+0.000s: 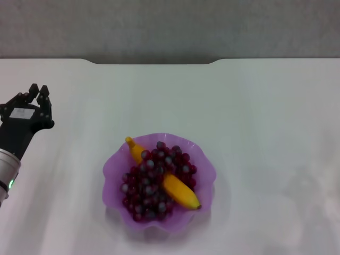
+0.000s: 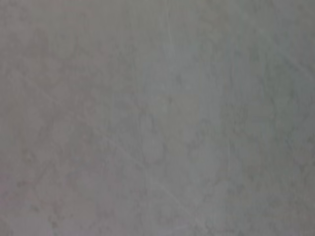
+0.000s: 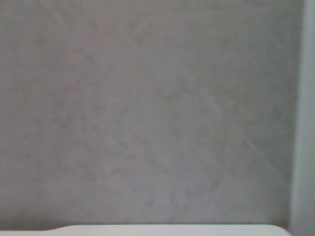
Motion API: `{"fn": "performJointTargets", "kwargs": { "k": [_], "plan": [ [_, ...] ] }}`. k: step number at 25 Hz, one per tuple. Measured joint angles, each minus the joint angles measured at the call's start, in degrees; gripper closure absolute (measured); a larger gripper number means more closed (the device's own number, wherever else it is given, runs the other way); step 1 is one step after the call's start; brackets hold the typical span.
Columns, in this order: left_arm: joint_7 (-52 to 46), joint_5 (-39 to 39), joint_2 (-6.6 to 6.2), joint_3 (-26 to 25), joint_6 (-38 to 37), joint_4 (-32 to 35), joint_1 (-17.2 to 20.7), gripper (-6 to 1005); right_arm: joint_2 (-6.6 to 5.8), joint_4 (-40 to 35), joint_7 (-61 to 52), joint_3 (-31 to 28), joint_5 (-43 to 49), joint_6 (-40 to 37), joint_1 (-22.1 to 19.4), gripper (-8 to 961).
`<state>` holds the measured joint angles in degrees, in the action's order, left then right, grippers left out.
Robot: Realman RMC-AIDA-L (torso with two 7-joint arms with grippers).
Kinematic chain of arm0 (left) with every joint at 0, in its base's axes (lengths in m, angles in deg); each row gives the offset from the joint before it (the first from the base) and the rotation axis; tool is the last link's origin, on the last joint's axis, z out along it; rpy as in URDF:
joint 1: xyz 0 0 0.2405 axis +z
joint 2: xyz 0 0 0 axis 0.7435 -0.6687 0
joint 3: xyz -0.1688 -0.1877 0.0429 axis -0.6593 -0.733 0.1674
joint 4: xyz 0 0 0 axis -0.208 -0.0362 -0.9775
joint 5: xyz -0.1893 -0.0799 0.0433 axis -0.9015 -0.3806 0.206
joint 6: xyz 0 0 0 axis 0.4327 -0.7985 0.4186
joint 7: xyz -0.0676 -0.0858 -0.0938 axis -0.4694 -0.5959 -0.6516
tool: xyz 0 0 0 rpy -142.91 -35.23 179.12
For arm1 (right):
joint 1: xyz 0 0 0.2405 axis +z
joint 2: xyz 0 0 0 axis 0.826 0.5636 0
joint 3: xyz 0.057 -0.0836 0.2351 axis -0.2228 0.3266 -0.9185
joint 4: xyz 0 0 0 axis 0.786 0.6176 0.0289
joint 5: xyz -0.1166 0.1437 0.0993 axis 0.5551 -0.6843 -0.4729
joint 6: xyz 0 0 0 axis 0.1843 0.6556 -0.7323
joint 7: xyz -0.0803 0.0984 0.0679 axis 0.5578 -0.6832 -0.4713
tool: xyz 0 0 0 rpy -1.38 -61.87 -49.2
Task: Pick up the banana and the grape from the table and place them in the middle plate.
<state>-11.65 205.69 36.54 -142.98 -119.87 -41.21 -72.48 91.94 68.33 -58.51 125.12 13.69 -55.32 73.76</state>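
Observation:
The middle plate [image 1: 112,169], purple with a wavy rim, sits on the white table [image 1: 255,122] in the head view, a little left of centre and near the front. The grape [image 1: 151,186] bunch fills most of the plate. The banana [image 1: 180,192] lies diagonally in the plate, partly under the grapes, with its dark tip toward the front right. My left gripper [image 1: 39,90] hovers at the table's far left, well away from the plate, partly open and holding nothing. My right gripper is out of view. The wrist views show none of the task's things.
The table's far edge [image 1: 154,62] has a shallow notch against a grey wall. The left wrist view shows only a plain grey surface. The right wrist view shows grey wall with a white edge [image 3: 167,229] along one side.

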Motion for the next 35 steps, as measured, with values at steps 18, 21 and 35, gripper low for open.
{"fn": "performJointTargets", "kwargs": {
  "k": [18,21,35],
  "plan": [
    [0.2,-0.9,-0.10,-2.7,0.1,0.1,-0.5,962,-0.39,7.9,0.4,-1.4,-1.4,-0.6,5.4,953],
    [0.2,-1.4,-0.11,-4.4,0.4,0.1,-1.2,962,-0.52,9.2,0.4,-3.3,-1.4,-0.6,7.0,953],
    [0.4,-1.4,-0.32,-5.8,0.3,0.1,-2.2,964,-0.71,8.6,7.9,-11.6,-1.5,-3.7,10.1,953]
  ]
}}
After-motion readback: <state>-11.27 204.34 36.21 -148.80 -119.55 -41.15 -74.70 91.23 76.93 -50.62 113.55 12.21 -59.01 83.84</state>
